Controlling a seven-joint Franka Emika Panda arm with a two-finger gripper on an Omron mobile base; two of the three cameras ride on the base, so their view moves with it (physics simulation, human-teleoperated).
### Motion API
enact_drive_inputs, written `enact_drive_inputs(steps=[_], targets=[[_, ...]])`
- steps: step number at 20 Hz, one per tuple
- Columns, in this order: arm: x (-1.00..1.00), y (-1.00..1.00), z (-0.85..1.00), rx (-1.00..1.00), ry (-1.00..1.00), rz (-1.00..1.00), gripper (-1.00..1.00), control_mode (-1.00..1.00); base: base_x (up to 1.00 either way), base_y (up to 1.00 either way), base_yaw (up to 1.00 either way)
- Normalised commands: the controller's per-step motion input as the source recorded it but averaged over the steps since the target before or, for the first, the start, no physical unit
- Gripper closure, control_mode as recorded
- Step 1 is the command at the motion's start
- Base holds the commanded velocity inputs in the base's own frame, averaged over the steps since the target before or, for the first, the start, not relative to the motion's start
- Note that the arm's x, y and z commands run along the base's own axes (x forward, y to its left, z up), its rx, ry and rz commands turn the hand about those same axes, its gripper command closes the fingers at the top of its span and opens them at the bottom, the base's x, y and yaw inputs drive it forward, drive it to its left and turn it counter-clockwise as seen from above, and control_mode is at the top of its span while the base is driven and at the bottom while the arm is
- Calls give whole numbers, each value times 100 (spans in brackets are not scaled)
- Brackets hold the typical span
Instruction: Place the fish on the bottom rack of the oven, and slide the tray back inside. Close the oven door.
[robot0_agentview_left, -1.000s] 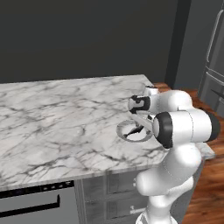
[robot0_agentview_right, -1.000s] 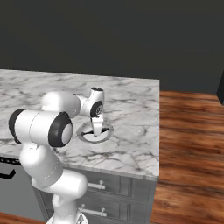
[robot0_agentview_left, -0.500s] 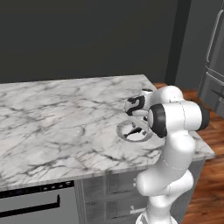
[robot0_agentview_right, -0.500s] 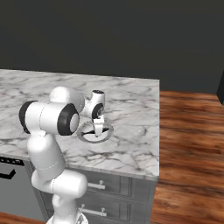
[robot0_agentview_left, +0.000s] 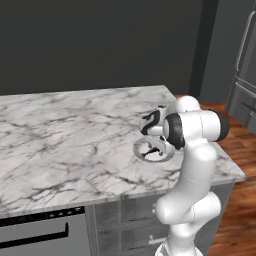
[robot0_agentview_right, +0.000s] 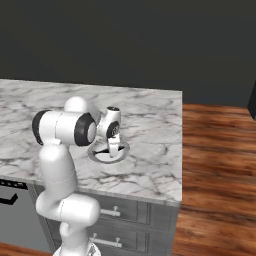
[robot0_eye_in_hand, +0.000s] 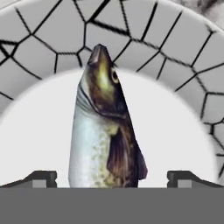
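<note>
Our gripper (robot0_eye_in_hand: 112, 177) hangs directly over the fish (robot0_eye_in_hand: 105, 127), fingers spread wide, one either side. The fish lies on the plate (robot0_eye_in_hand: 39, 131).

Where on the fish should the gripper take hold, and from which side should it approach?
Grip the fish across its mid-body, coming straight down from above. It lies flat on the plate, long and narrow, and the open gripper already has a fingertip on each side of it, so closing across that narrow width looks the likeliest firm hold.
</note>
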Motion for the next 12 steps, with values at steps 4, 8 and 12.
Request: enact_drive_inputs(steps=[4,8,12], targets=[[29,3,-32,0,-1,0,-100,-100,0,0,0],[22,3,-34,0,-2,0,-100,-100,0,0,0],[3,3,-27,0,-7,0,100,-100,0,0,0]])
